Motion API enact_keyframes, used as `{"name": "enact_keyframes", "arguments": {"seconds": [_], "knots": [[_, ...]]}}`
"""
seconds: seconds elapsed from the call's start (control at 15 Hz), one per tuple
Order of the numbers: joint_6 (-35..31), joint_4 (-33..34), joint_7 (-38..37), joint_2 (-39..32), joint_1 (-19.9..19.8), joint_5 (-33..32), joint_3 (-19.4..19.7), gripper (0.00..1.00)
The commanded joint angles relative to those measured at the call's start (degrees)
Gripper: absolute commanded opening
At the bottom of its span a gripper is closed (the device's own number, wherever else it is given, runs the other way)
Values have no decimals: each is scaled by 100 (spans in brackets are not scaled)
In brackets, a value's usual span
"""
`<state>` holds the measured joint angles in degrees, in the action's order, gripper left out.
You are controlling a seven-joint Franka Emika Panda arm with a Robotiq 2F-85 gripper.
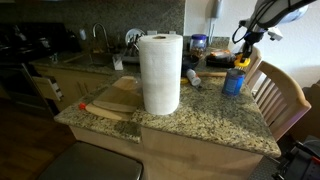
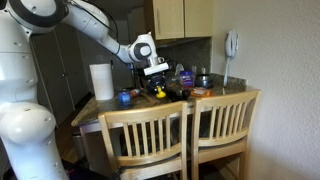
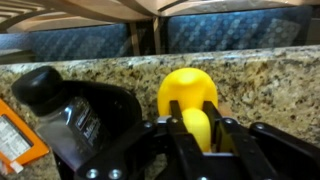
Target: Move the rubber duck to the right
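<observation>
The rubber duck [image 3: 187, 85] is small and bright yellow. In the wrist view it sits between the two black fingers of my gripper [image 3: 193, 104], which are shut on its sides just over the speckled granite counter [image 3: 270, 80]. In both exterior views the gripper [image 1: 243, 48] [image 2: 155, 82] reaches down at the counter's far end with the duck [image 1: 241, 62] [image 2: 158, 91] yellow at its tip. I cannot tell whether the duck touches the counter.
A blue can [image 1: 233, 80] [image 2: 125, 97] stands close to the duck. A black bottle [image 3: 70, 110] lies beside the gripper. A white paper-towel roll [image 1: 160, 72] [image 2: 101, 80] and a wooden board [image 1: 110, 103] are on the counter. Wooden chairs [image 1: 282, 95] [image 2: 150, 135] stand against its edge.
</observation>
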<state>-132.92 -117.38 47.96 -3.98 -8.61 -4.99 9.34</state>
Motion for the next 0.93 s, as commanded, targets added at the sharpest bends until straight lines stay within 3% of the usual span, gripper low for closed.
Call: {"name": "enact_keyframes", "arguments": {"seconds": [0.0,0.53,0.87], "knots": [[336,138,265,-231,-191,324,23,7],[-945,-206,-69,-70,-214,-44,42,7],[-850,-112,120,102,-65,170,-174,7]]}}
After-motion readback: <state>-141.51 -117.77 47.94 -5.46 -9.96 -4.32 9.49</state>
